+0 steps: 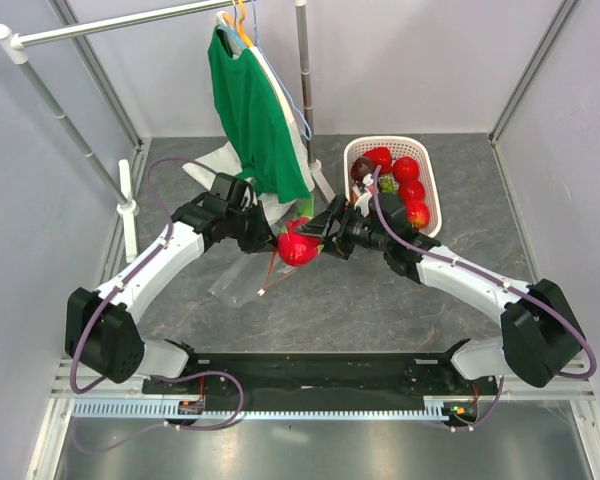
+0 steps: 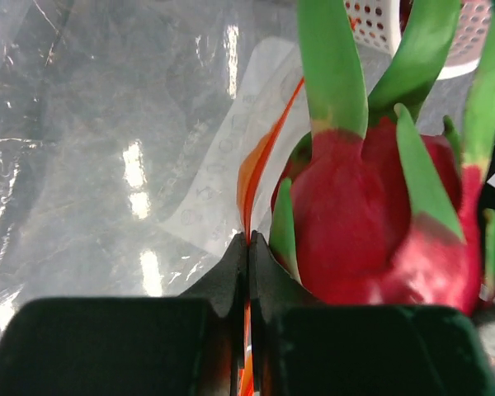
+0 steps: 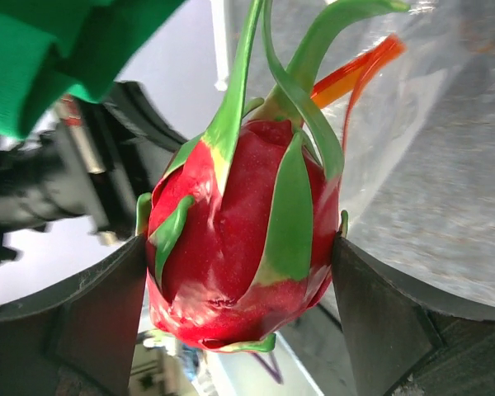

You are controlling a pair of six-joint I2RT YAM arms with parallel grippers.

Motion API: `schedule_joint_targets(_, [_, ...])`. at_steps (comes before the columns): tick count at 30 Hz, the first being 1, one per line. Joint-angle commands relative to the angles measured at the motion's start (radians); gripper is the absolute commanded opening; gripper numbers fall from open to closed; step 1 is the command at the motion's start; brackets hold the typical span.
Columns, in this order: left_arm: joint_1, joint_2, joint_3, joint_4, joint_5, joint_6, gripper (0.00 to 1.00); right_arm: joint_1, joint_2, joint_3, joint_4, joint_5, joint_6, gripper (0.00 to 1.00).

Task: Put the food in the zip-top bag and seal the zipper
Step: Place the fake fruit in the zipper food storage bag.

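Left wrist view: left gripper (image 2: 248,246) clenched on the thin orange-red zipper strip (image 2: 268,136) of the clear floppy plastic bag (image 2: 91,124), whose white panel (image 2: 219,177) carries faint, unreadable print. Right gripper (image 3: 239,247) grasps the pink green-tipped dragon fruit (image 3: 231,206) just beside that strip.

The pink dragon fruit (image 1: 298,247), its scales green-tipped, is clamped between the fingers of the right gripper (image 3: 241,272), just left of the white basket (image 1: 435,205). The clear, crumpled zip-top bag (image 1: 240,283) is farther left of the basket. Its orange-red zipper (image 2: 268,148) is pinched in the left gripper (image 2: 247,245), beside the fruit. Red round fruits (image 1: 405,180) sit inside the basket.
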Motion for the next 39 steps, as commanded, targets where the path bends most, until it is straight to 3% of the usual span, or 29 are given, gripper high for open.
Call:
schedule_joint_targets(1, [0.019,-0.065,0.013,0.04,0.062,-0.037,0.02,0.018,-0.013,0.109,-0.188,0.062,-0.158,0.5])
schedule_joint_targets(5, [0.019,-0.082,-0.006,0.055,0.089,-0.056,0.02,0.037,0.012,0.185,-0.371,0.169,-0.295,0.49])
schedule_joint_targets(16, [0.018,-0.067,-0.02,0.117,0.135,-0.119,0.02,0.145,0.098,0.34,-0.516,0.435,-0.408,0.51])
schedule_joint_targets(24, [0.021,-0.094,-0.084,0.227,0.15,-0.123,0.02,0.191,0.082,0.332,-0.467,0.309,-0.48,0.67])
schedule_joint_targets(26, [0.025,-0.119,-0.101,0.247,0.15,-0.106,0.02,0.191,0.044,0.302,-0.417,0.274,-0.519,0.64])
schedule_joint_targets(28, [0.035,-0.137,-0.136,0.302,0.164,-0.084,0.02,0.191,-0.002,0.256,-0.389,0.211,-0.537,0.55])
schedule_joint_targets(35, [0.041,-0.213,-0.259,0.512,0.273,-0.093,0.02,0.18,-0.042,0.176,-0.205,0.058,-0.525,0.82])
schedule_joint_targets(38, [0.041,-0.245,-0.305,0.569,0.291,-0.077,0.02,0.165,-0.007,0.189,-0.202,-0.008,-0.536,0.9])
schedule_joint_targets(39, [0.042,-0.255,-0.314,0.583,0.291,-0.057,0.02,0.162,-0.001,0.191,-0.203,-0.016,-0.543,0.96])
